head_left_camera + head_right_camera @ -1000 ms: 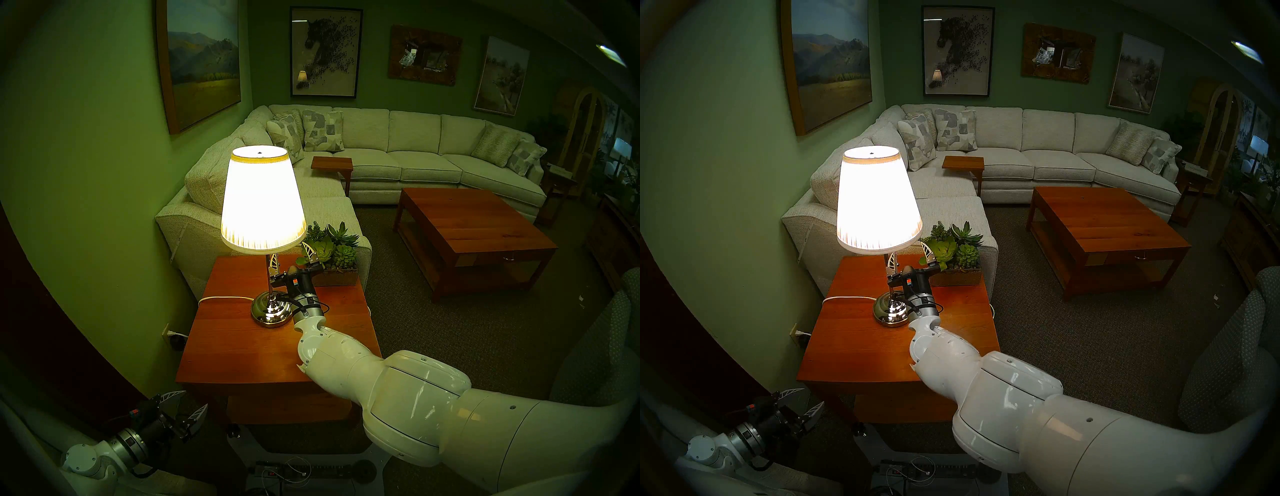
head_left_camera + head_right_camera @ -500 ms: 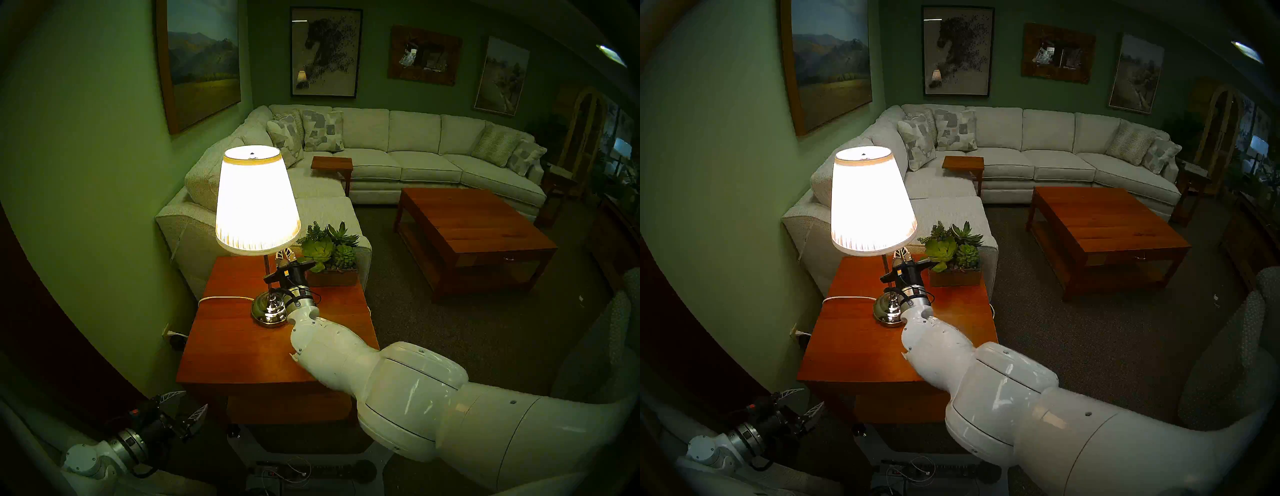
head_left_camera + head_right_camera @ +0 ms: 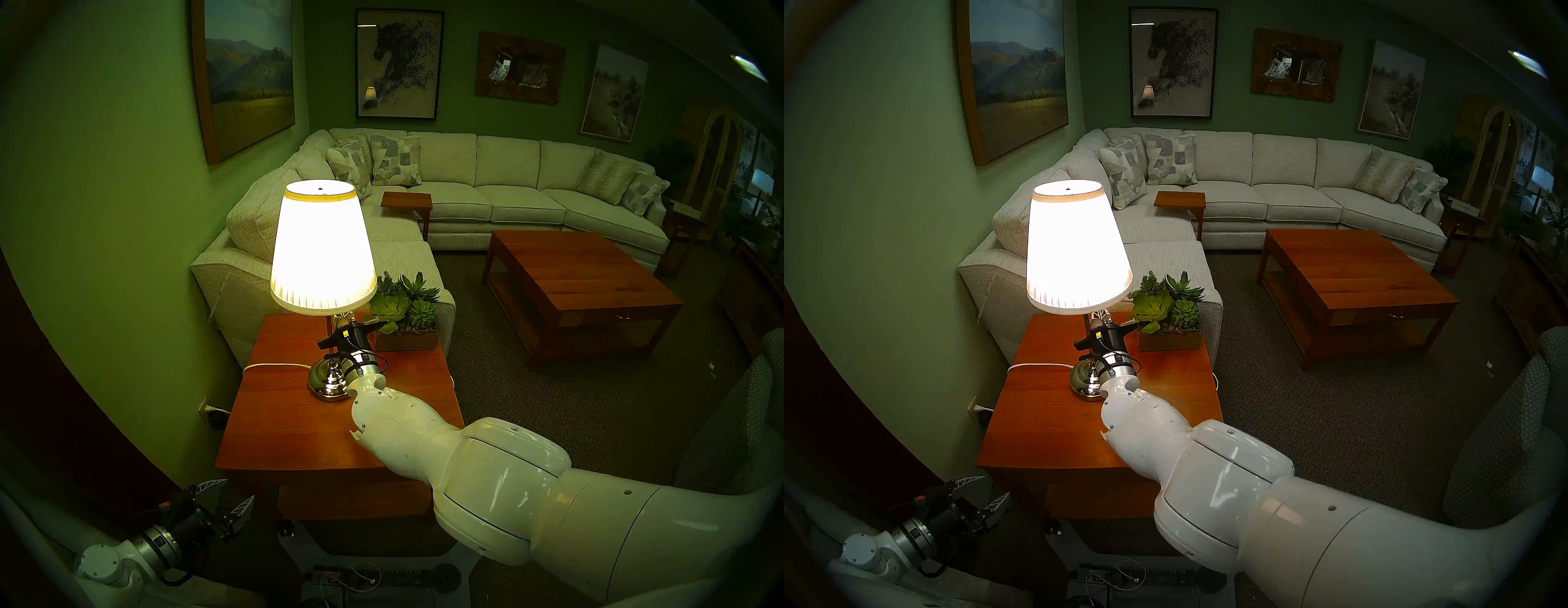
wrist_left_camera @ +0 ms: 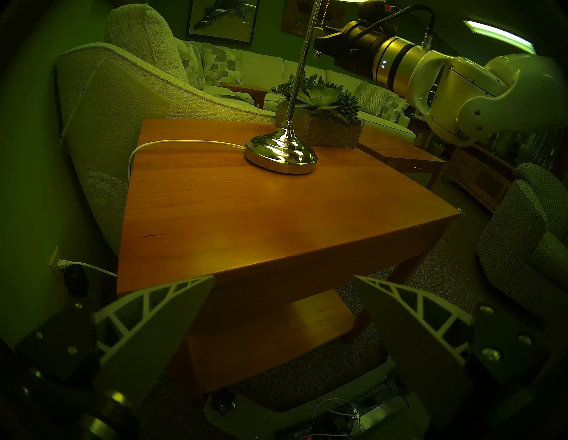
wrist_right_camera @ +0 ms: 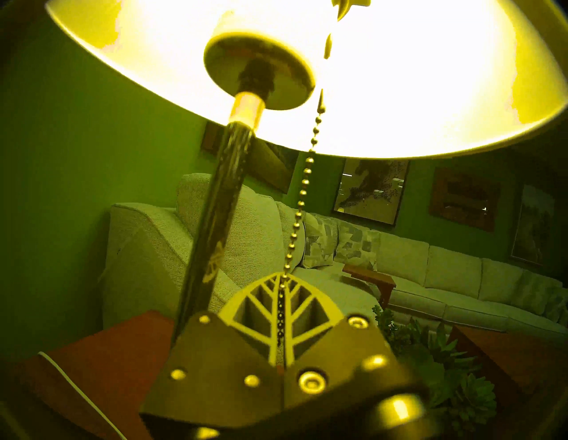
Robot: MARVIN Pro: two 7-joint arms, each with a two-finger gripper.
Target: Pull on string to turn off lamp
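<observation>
Since one second ago, the right gripper (image 5: 281,278) has closed: its fingers (image 5: 246,304), then spread wide on either side of the string, now stand together and clamped on the string (image 5: 302,192). Half a second ago the shade leaned toward the wall; it now stands upright again.

The string is a beaded chain hanging from under the shade of the lamp (image 3: 320,246), just beside the chrome stem, and it runs down into the seam between the closed fingers. The lamp is lit, so the switch has not yet tripped. Judged from this, the grasp step is done and the pull is what remains: a short draw downward, along the chain's own line.

Clearances: the stem stands just beside the gripper on its wall side, and the shade's lower rim hangs close above the fingertips. A succulent planter (image 3: 405,316) sits near on the sofa side. A sideways pull would likely tip the lamp. The domed base rests on the counter (image 3: 297,433), whose near half offers free room below the wrist.

The left gripper (image 4: 282,284) hangs low beside the counter, well apart from the lamp, fingers apart and holding nothing.
</observation>
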